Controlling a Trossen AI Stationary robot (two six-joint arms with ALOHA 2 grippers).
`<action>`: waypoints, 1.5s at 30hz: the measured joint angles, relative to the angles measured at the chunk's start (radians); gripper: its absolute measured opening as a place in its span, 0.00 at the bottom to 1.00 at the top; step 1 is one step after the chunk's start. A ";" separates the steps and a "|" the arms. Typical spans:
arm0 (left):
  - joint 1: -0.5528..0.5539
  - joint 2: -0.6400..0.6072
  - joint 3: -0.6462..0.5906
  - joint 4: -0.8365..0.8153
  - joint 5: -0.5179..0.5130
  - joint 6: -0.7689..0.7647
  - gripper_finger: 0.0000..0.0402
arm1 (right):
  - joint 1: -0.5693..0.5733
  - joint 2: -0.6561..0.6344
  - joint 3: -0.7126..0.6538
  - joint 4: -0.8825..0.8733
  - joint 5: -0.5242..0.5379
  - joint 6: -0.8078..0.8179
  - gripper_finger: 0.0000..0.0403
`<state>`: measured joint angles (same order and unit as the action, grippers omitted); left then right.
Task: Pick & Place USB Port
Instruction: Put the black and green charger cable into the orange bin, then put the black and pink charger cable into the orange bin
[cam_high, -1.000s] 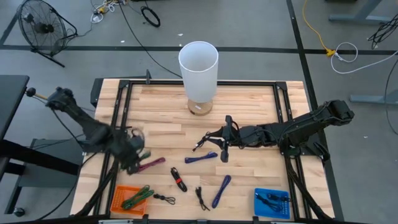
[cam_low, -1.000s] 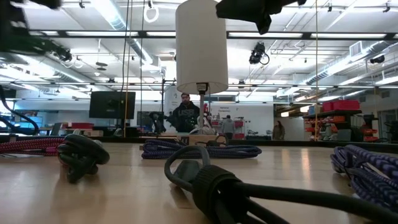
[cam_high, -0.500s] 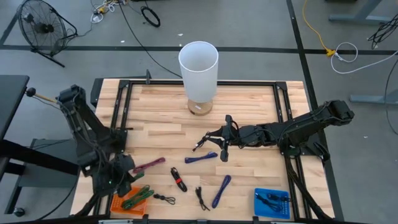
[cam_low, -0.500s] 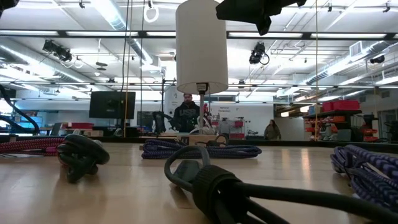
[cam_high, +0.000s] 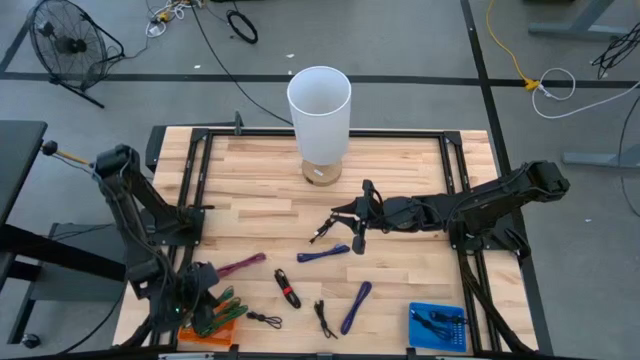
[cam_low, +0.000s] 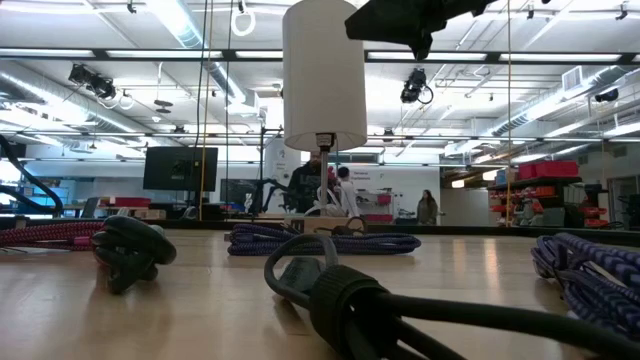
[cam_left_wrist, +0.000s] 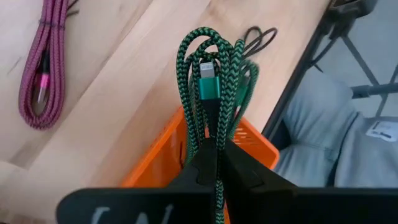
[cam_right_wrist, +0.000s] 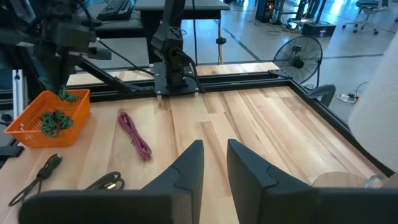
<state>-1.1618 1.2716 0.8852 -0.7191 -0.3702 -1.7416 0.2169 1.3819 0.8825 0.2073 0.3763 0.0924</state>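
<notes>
My left gripper (cam_left_wrist: 214, 163) is pinched shut on a green cable (cam_left_wrist: 211, 93), its coil hanging between my fingers right over the orange basket (cam_left_wrist: 165, 158) at the table's near left corner. The coil's long axis runs out along my fingers, plug end farthest, so I reckon the drop is straight down. My right gripper (cam_high: 358, 222) hovers mid-table with its fingers a little apart and empty, nearer the blue cable (cam_high: 323, 254). The pink cable (cam_high: 243, 264) lies just beside the basket.

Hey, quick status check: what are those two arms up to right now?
Left gripper shut on green cable, over orange basket. Right gripper open, mid-table. Nothing in the way.
</notes>
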 joint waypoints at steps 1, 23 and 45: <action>-0.002 0.006 0.000 0.003 0.001 -0.006 0.02 | -0.002 0.000 0.000 0.000 0.000 0.000 0.17; -0.018 0.076 0.000 0.052 0.049 -0.002 0.16 | -0.025 0.000 0.000 0.001 -0.001 -0.003 0.17; 0.122 -0.021 0.000 -0.322 -0.166 0.183 0.10 | -0.025 0.000 0.000 0.001 -0.001 -0.001 0.17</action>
<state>-1.0396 1.2507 0.8852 -1.0407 -0.5364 -1.5590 0.1921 1.3819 0.8825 0.2088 0.3752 0.0917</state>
